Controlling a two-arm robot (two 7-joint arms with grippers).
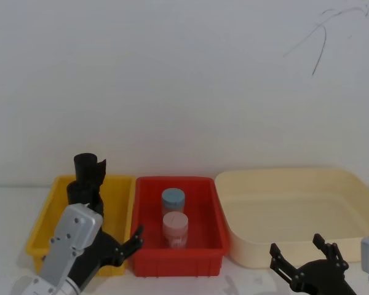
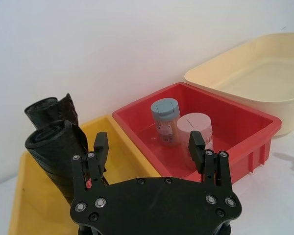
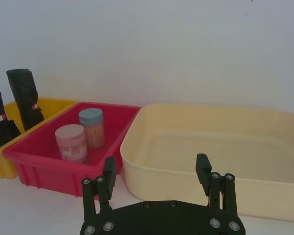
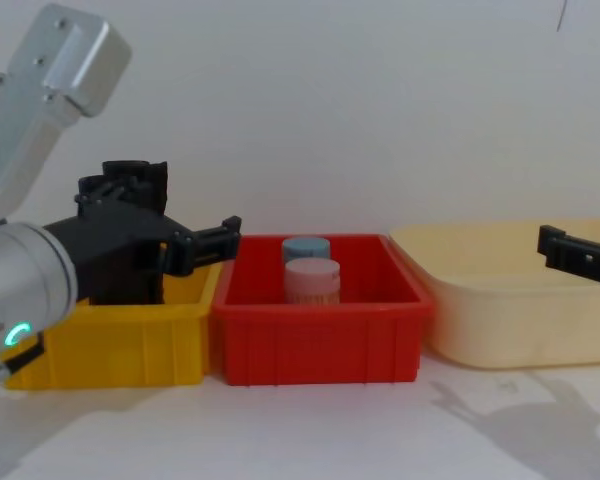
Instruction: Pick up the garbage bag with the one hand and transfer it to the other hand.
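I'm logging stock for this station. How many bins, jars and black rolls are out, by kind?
Bins: 3 (yellow bin, red bin, cream tub)
Jars: 2 (blue-lidded jar, pink jar)
Black rolls: 2 (front roll, ragged roll)
Total: 7

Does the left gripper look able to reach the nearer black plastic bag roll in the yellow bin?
Probably yes: the open left gripper is close before the roll, which rises above the yellow bin; nothing between.

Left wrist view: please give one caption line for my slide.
Open left gripper near the garbage bag standing in the yellow bin, not yet gripping it.
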